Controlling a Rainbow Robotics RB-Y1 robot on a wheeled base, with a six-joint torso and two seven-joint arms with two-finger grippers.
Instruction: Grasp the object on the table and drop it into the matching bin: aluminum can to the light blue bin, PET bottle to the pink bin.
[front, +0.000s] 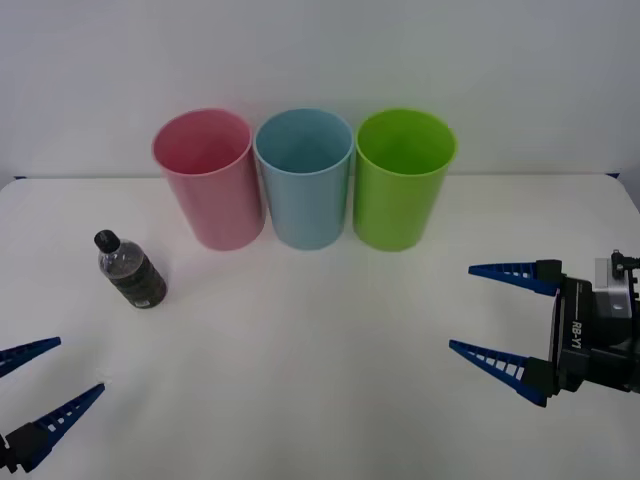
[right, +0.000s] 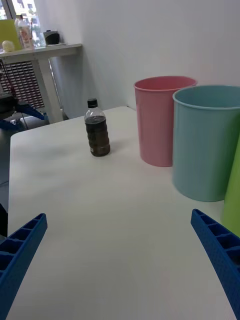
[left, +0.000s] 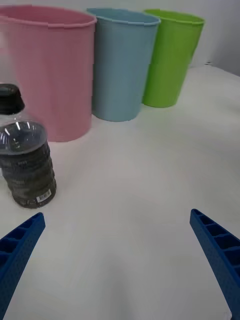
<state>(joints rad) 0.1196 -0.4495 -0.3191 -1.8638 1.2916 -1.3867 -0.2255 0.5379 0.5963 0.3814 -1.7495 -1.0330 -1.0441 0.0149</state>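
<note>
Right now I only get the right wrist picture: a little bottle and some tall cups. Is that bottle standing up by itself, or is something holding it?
Observer: By itself. The front view shows the PET bottle upright on the table, with the open left gripper short of it.
Operator: How many cups are there?
Observer: Three in a row: the pink bin, the light blue bin and a green bin.
Operator: Which is nearest the bottle?
Observer: The pink one, the row's end on the robot's left.
</note>
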